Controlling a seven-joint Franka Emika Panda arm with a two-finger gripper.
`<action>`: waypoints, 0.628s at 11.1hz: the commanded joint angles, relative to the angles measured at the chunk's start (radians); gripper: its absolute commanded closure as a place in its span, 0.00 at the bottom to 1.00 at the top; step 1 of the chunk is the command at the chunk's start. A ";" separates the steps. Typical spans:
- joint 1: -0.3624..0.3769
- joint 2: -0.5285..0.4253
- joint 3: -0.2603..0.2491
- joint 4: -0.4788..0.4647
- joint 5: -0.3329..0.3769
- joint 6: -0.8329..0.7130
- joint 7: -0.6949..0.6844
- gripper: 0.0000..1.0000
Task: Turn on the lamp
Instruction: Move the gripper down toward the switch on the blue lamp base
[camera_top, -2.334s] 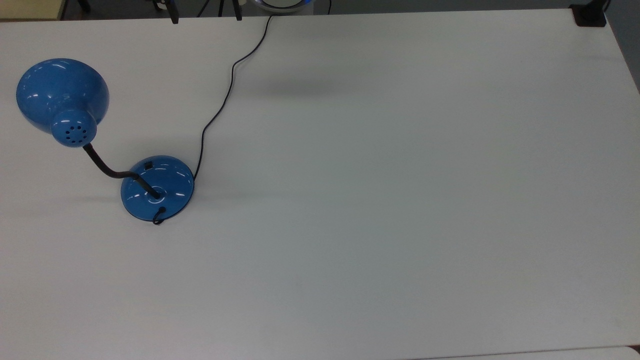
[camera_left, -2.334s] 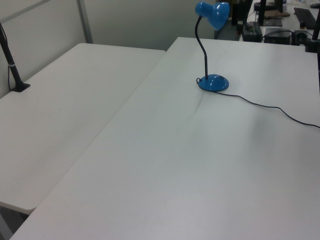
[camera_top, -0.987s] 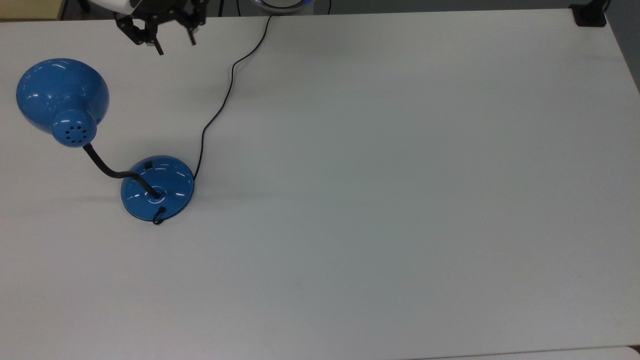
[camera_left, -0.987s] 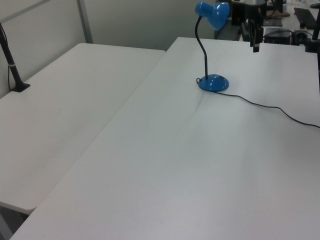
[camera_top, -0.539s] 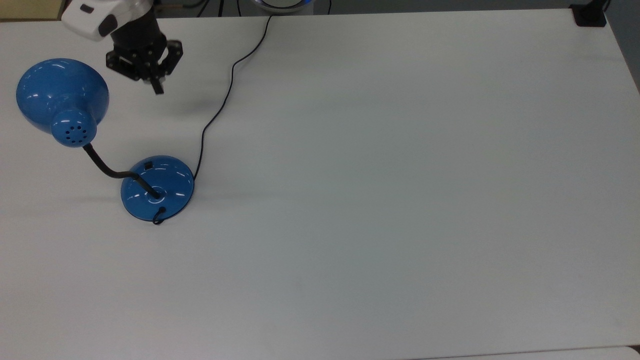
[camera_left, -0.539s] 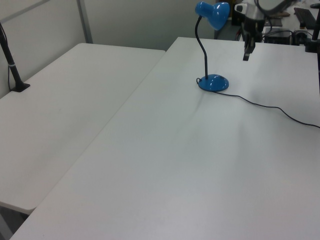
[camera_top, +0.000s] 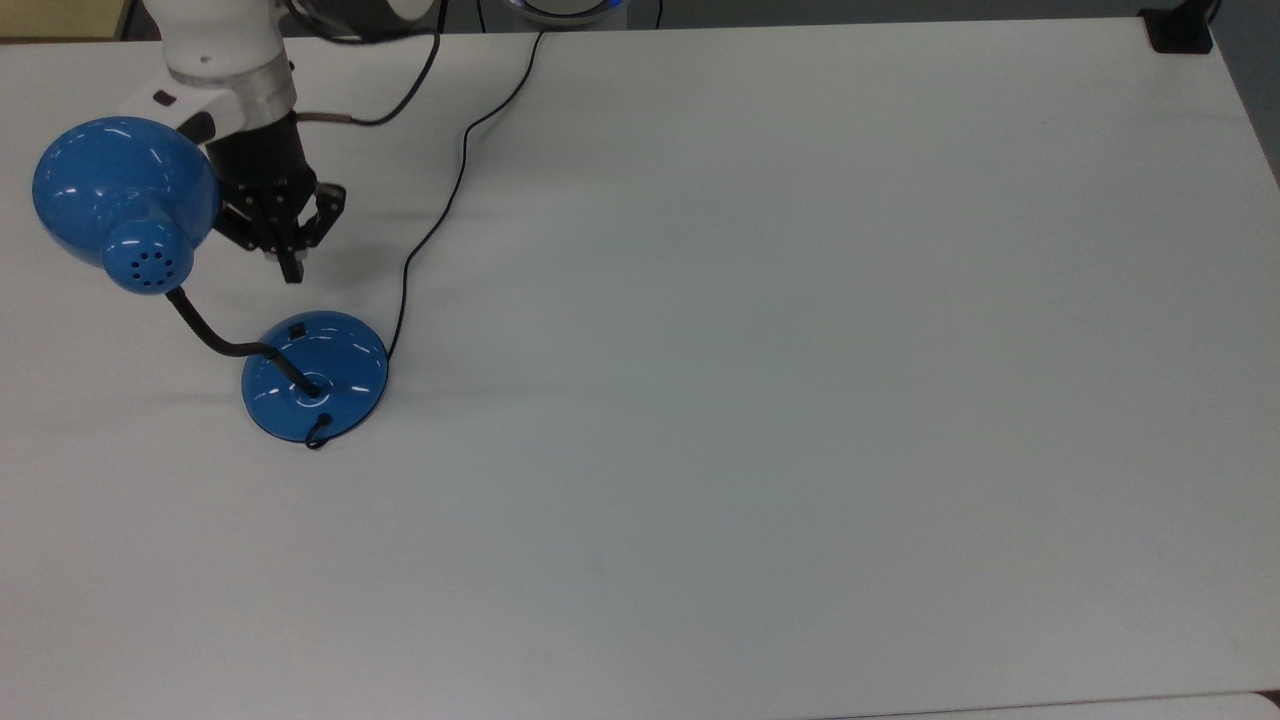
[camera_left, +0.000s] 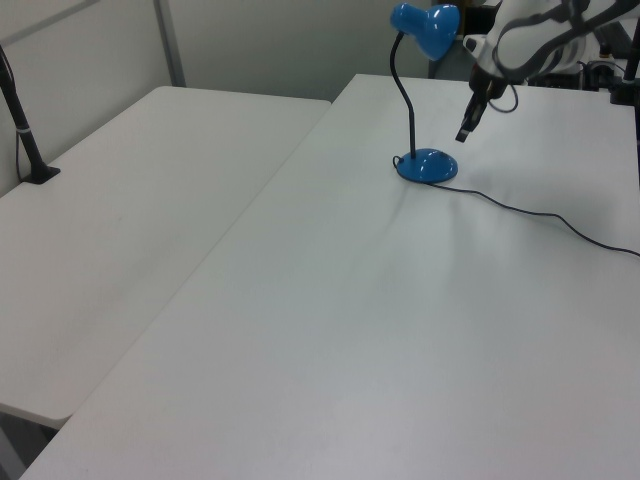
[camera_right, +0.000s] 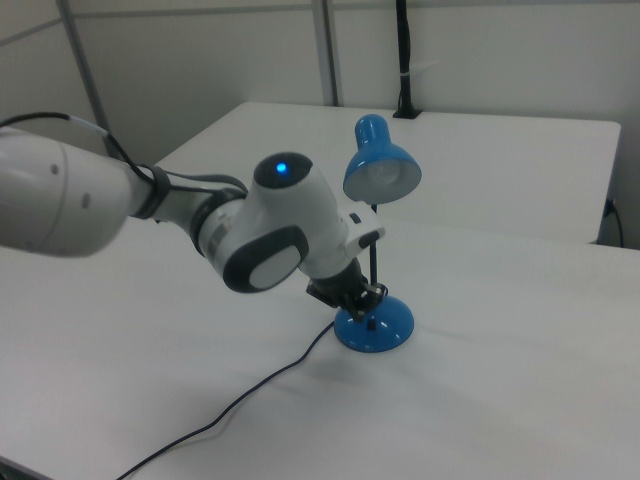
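1. My gripper (camera_top: 291, 270) hung in the top view's upper left, its fingers pressed together on nothing, tips pointing down just above the lamp's base.
2. The blue desk lamp (camera_top: 314, 375) stood at the white table's (camera_top: 800, 400) left side, unlit.
3. Its dome shade (camera_top: 122, 195) sat beside my wrist.
4. Its black cord (camera_top: 440, 215) trailed toward the top edge.
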 joint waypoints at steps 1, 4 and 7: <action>-0.001 0.074 0.003 0.006 0.035 0.121 0.001 1.00; 0.002 0.100 0.003 0.032 0.037 0.155 0.037 1.00; 0.002 0.102 0.003 0.035 0.043 0.155 0.051 1.00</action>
